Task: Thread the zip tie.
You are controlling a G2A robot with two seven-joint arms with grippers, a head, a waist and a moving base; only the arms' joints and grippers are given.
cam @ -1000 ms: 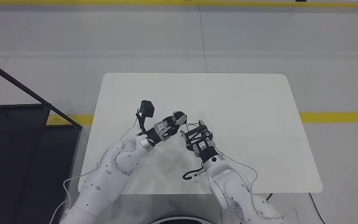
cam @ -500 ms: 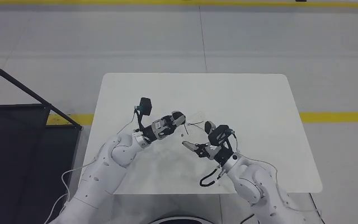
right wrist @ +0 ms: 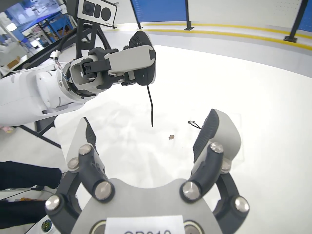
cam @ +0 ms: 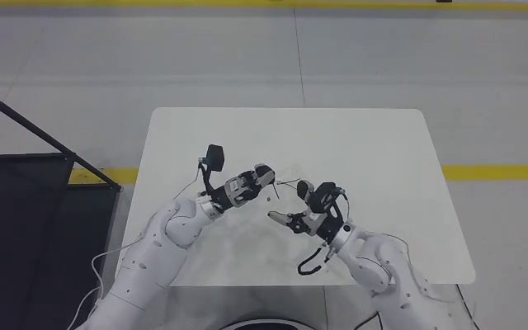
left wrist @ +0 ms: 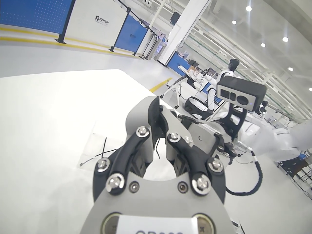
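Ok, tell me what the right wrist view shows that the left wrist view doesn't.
Right wrist view: the zip tie seen from the side, hanging from the shut left gripper with its free end dangling, the right gripper open nearby, and a small brown speck on the table. Left wrist view: the right arm's wrist camera, and the spare ties lying crossed partly hidden behind the left gripper. Both: the held zip tie, the white table, and spare ties on it.
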